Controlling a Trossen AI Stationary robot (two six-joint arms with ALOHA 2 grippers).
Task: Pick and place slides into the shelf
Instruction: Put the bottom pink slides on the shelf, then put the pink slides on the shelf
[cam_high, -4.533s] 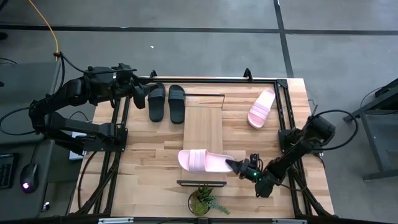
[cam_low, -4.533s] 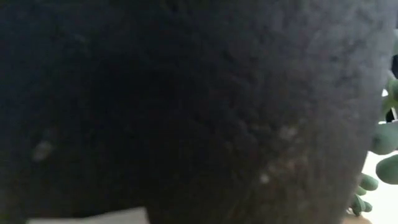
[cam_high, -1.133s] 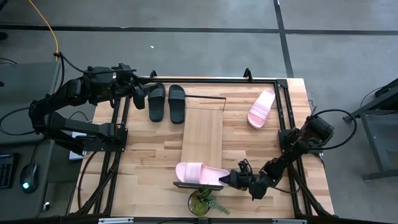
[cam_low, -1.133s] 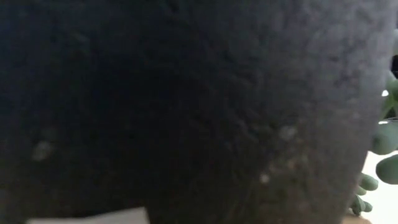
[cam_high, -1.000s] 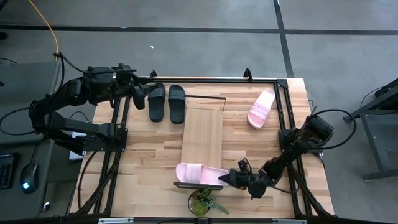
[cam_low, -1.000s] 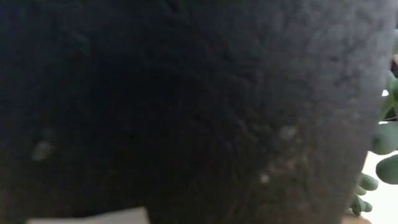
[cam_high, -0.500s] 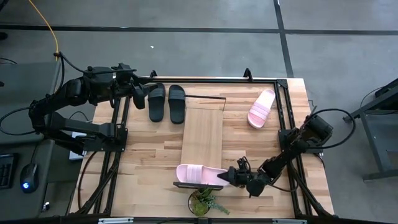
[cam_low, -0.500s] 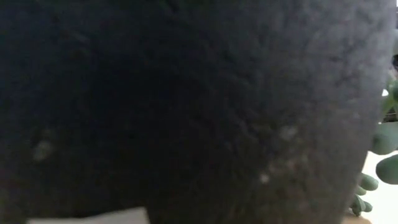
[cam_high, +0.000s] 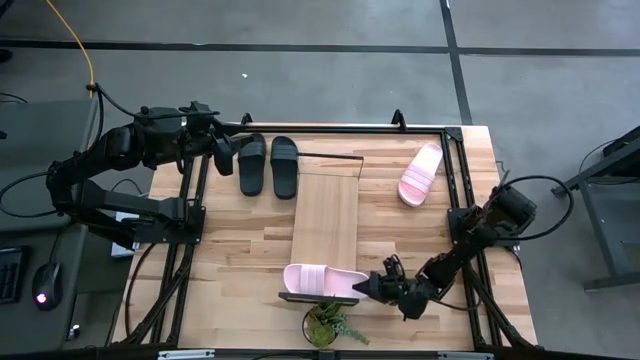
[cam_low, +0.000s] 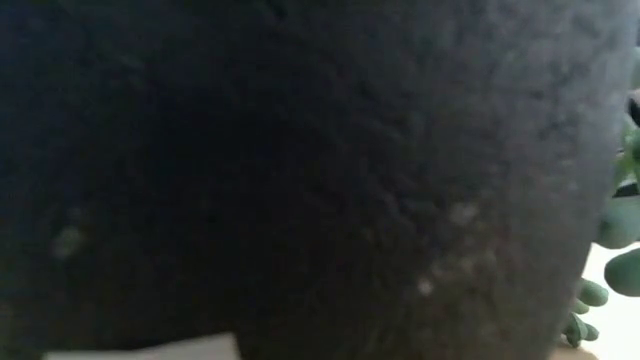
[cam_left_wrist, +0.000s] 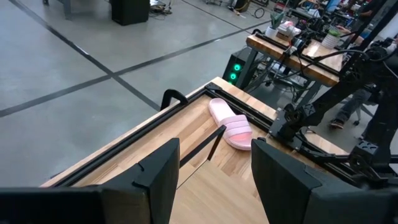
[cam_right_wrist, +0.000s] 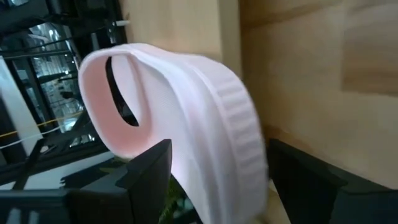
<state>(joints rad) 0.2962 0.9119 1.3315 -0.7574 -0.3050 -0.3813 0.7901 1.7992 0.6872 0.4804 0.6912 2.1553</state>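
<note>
- Looking straight down in the high view, the right gripper (cam_high: 366, 287) sat at the near end of the shelf (cam_high: 326, 215), its fingers open around the heel end of a pink slide (cam_high: 322, 279) that lay crosswise on the plank's near end. The second pink slide (cam_high: 420, 173) lay on the tabletop (cam_high: 240, 240) to the right of the shelf. The two black slides (cam_high: 267, 164) sat side by side by the shelf's far left corner. The left gripper (cam_high: 222, 150) waited just beside them with its fingers apart, holding nothing. A small potted plant (cam_high: 329, 324) stood at the table's near edge.
- The low view was almost wholly blocked by a dark rough surface, with green succulent leaves (cam_low: 618, 220) at one edge.
- The left wrist view showed its spread fingers (cam_left_wrist: 157, 171) framing the far pink slide.
- The right wrist view showed the pink slide's ribbed strap between its fingers (cam_right_wrist: 146, 171).
</note>
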